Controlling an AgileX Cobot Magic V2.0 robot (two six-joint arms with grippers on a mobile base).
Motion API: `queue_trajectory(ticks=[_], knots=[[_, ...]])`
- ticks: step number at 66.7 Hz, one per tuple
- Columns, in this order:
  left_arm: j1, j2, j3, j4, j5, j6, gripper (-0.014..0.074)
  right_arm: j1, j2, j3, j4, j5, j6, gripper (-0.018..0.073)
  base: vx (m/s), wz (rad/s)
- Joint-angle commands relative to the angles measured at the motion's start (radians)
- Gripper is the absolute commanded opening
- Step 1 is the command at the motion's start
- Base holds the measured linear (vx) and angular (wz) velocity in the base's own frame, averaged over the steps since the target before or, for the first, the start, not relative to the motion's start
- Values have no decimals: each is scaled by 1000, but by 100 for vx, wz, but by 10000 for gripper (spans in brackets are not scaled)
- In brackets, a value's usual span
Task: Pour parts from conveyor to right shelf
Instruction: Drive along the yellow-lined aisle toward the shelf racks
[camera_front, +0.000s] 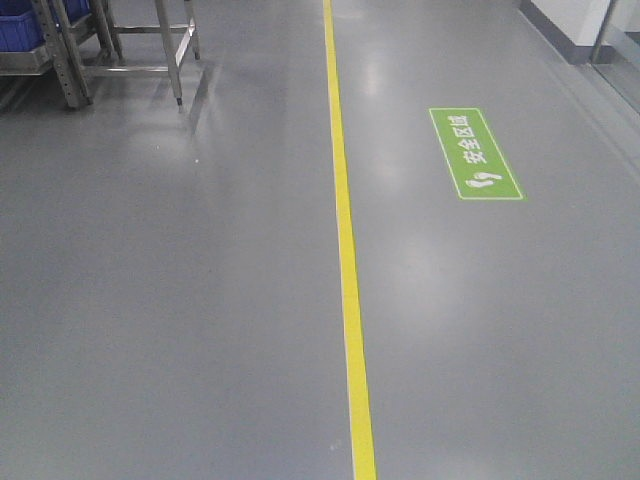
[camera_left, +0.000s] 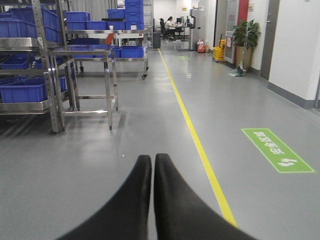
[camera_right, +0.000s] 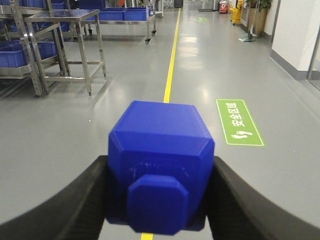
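Blue block (camera_right: 160, 160) gripped by right claw (camera_right: 160, 172); floor sign (camera_right: 239, 122) reads 安全区域.

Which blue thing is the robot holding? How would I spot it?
Find the long yellow line painted down the grey floor. In the right wrist view, the black fingers of the right gripper squeeze a small bright-blue plastic block in front of it. Unlike the big open blue plastic bins at the left, it is solid, with slanted corners and a stubby knob.
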Motion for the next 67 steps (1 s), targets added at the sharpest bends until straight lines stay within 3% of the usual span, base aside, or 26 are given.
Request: queue_trajectory(ticks=[1,67], knots=[[-3,-6,-25,-6,-72,-7,-6,-2,-3,-26,-11,-86,-10,-4,50,14],[-3,-6,-25,-6,-72,-7,-6,-2,-3,-26,-11,-86,-10,-4,59,-5]])
